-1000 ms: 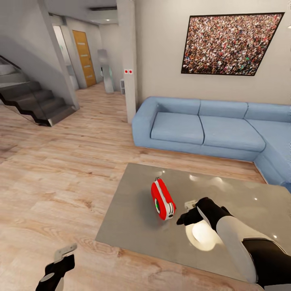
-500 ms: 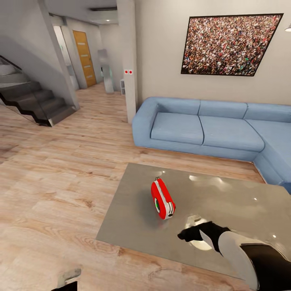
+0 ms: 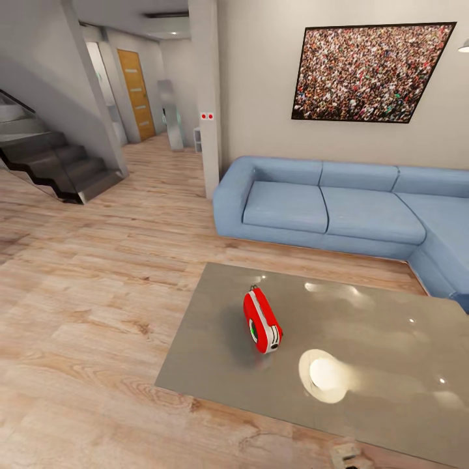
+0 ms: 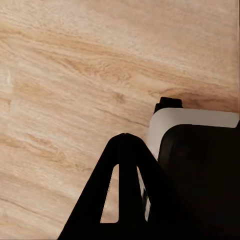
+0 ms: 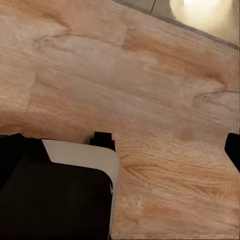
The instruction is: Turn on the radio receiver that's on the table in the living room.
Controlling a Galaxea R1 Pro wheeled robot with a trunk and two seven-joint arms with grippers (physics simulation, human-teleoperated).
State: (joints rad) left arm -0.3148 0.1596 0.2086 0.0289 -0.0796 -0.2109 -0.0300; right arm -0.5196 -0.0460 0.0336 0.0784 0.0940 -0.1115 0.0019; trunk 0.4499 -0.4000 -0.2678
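On the table (image 3: 365, 326), seen from the head camera, the radio receiver (image 3: 262, 321) stands on its narrow edge toward the near-left part of the glossy grey top. Its red body has a white band, and a small green spot shows on the side that faces the camera. A round bright reflection (image 3: 324, 374) lies on the table top just beside the radio, nearer to the robot. Behind the table is the blue sofa (image 3: 339, 208), and above it the framed crowd photo (image 3: 371, 71) hangs on the beige wall. A staircase (image 3: 52, 163) and an orange door (image 3: 137, 94) are far off on the left. At the bottom edge a small grey part of the right gripper (image 3: 348, 456) shows, well apart from the radio and below the near edge of the table; I cannot tell if it is wide or narrow.

From the left wrist camera, the left gripper (image 4: 125, 200) shows as dark fingers that meet in a point, so it looks closed with nothing between, above the wood plank floor (image 4: 75, 75). The robot base (image 4: 200, 165) is just beside it.

From the right wrist camera, the floor (image 5: 140, 100) lies under the hand, with one dark fingertip (image 5: 233, 150) at the edge and the table's near edge beyond.
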